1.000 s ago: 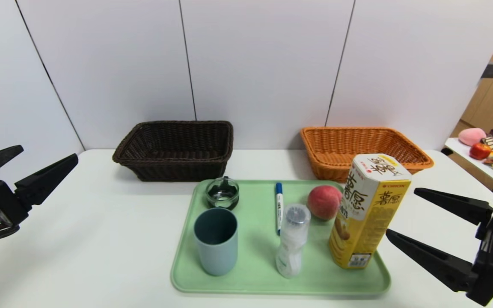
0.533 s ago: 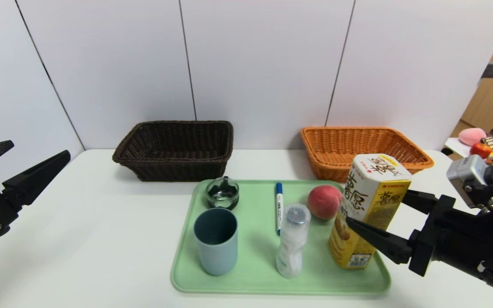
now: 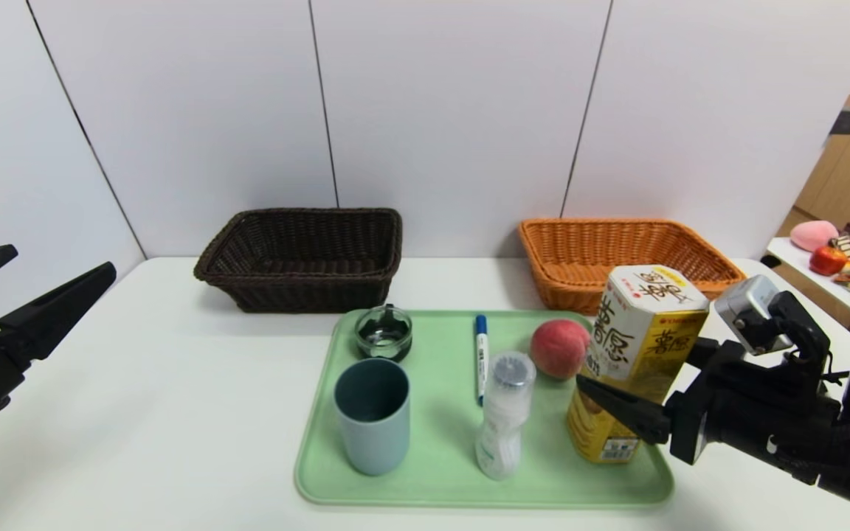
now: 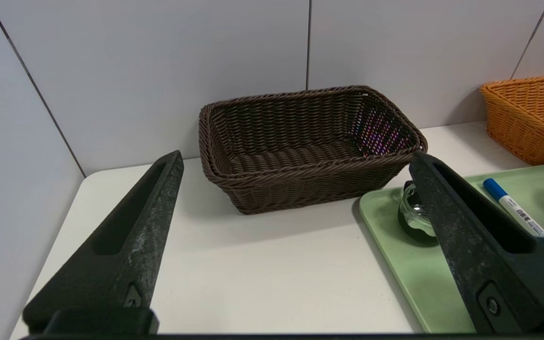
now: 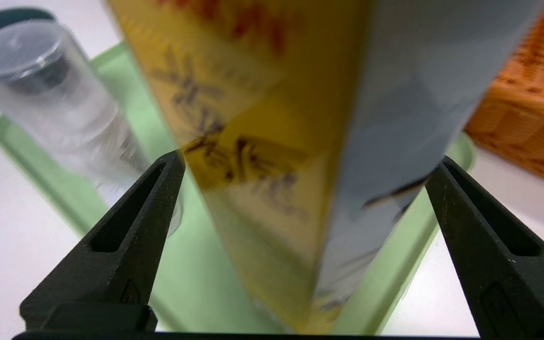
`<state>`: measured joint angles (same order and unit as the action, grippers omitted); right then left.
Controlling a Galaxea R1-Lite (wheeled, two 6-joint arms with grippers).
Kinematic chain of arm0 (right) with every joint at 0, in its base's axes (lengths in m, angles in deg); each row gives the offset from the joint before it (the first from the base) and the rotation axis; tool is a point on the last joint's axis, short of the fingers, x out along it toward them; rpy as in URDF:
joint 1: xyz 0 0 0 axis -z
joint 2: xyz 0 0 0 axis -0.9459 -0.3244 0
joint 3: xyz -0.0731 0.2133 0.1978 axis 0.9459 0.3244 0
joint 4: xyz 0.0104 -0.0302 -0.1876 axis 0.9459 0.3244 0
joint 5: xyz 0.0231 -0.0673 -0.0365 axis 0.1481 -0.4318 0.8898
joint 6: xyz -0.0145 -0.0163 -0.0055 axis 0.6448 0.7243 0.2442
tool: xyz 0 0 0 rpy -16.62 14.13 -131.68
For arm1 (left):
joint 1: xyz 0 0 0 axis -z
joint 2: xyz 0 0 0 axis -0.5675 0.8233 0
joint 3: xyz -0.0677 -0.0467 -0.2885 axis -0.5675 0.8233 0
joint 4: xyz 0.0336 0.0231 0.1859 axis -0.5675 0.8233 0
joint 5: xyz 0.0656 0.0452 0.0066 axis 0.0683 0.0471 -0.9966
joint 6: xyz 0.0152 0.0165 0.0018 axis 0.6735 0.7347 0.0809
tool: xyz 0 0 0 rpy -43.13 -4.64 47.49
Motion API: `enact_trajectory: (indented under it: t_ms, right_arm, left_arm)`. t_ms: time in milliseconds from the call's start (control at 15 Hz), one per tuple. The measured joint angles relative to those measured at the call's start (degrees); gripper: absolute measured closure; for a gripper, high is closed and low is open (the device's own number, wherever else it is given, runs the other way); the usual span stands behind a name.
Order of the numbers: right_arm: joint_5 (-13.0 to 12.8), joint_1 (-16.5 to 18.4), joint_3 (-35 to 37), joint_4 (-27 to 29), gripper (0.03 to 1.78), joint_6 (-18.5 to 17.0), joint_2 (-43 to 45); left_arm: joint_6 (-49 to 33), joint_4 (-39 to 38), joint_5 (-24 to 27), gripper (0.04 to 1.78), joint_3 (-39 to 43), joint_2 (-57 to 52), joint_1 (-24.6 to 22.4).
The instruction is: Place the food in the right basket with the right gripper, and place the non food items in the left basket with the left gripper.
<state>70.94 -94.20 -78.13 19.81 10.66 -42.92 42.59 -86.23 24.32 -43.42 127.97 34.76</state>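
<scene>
Right gripper [image 3: 643, 391] reaching in level from four o'clock, fingers spread either side of the upright yellow snack box [image 3: 635, 361] on the green tray [image 3: 432, 472]. At nine o'clock, left gripper [image 3: 23, 291] hovering, spread wide. Beyond, at one o'clock, orange basket [image 3: 628, 254].

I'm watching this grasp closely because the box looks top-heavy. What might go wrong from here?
The right gripper is open around the tall snack box, gripping low, so the box may tip as the fingers close or on lifting. A tipping box could knock the peach or the clear bottle standing close beside it. The left gripper hangs open, well clear.
</scene>
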Motion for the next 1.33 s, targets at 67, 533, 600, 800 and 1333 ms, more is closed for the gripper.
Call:
enact_trajectory:
  t_ms: [67, 533, 600, 800, 1333]
  right_arm:
    - [-0.5, 0.1, 0.4, -3.4, 0.3, -0.1, -1.5]
    - [-0.7, -0.1, 3.5, -12.6, 0.95, -0.5, -5.1]
    - [-0.6, -0.3, 3.9, -12.4, 0.95, -0.9, -4.6]
    - [-0.4, -1.0, 3.7, -11.6, 0.95, -2.8, -1.4]
    - [1.0, 12.3, -23.3, 14.1, 0.95, -10.2, 10.6]
  left_arm:
    - [0.0, 0.6, 0.0, 0.13, 0.0, -0.4, 0.0]
    - [0.0, 2.7, 0.0, 0.13, 0.2, -2.6, 0.0]
    - [0.0, 2.7, 0.0, 0.13, 0.3, -2.7, 0.0]
    - [0.0, 2.8, 0.1, 0.13, 0.6, -2.9, 0.0]
    - [0.0, 2.7, 0.3, 0.13, 0.5, -3.3, 0.0]
